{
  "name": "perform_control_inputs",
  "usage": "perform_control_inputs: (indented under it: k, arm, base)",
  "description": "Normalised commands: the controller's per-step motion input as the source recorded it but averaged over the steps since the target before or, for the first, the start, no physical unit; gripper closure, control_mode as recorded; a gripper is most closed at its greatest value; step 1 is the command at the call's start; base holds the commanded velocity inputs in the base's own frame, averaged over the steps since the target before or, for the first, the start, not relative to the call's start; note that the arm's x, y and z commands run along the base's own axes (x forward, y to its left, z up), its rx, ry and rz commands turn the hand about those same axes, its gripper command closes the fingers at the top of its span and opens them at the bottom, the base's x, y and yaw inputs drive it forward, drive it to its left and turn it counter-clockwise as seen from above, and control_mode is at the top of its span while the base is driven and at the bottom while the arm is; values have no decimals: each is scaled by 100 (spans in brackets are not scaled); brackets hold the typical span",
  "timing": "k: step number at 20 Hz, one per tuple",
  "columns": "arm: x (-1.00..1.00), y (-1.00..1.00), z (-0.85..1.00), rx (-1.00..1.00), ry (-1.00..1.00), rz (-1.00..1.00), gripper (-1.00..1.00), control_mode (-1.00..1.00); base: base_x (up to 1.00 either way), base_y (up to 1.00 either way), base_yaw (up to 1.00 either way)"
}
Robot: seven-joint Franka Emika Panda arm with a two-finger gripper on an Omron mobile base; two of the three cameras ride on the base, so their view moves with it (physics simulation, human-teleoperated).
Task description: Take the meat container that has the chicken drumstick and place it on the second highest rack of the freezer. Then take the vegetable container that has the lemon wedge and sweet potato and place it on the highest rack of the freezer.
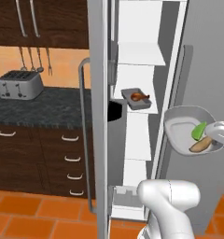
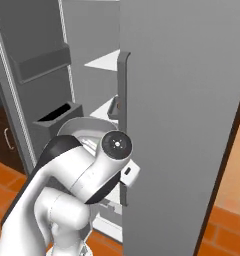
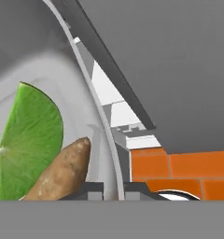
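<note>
The grey meat container (image 1: 136, 99) with the chicken drumstick (image 1: 139, 96) rests on a white freezer rack, one level below another rack (image 1: 139, 54). My gripper (image 1: 216, 135) hangs to the right of the open freezer, shut on the rim of the vegetable container (image 1: 184, 128), which is tilted toward the camera. In it lie a green lemon wedge (image 1: 199, 130) and a sweet potato (image 1: 201, 145). The hand view shows the wedge (image 3: 32, 140) and potato (image 3: 62, 170) up close, with the container rim (image 3: 99, 116) running between the fingers of my gripper (image 3: 115, 189).
The freezer's open left door (image 1: 99, 116) with its long handle stands beside the shelves. A large grey door (image 2: 182, 115) is close on the right. A dark counter with a toaster (image 1: 19, 85) lies at the left, above drawers. The floor is orange tile (image 3: 179, 165).
</note>
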Motion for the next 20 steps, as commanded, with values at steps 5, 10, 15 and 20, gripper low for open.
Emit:
perform_control_inputs:
  k: [5,10,15,20]
  arm:
    - [0,0,0,0,0,0,100,100]
    - [0,0,0,0,0,0,100,100]
    - [0,0,0,0,0,0,100,100]
    - [0,0,0,0,0,0,100,100]
  base:
    - [0,-17,33]
    - [15,-1,7]
    - [0,0,0]
    - [0,0,0]
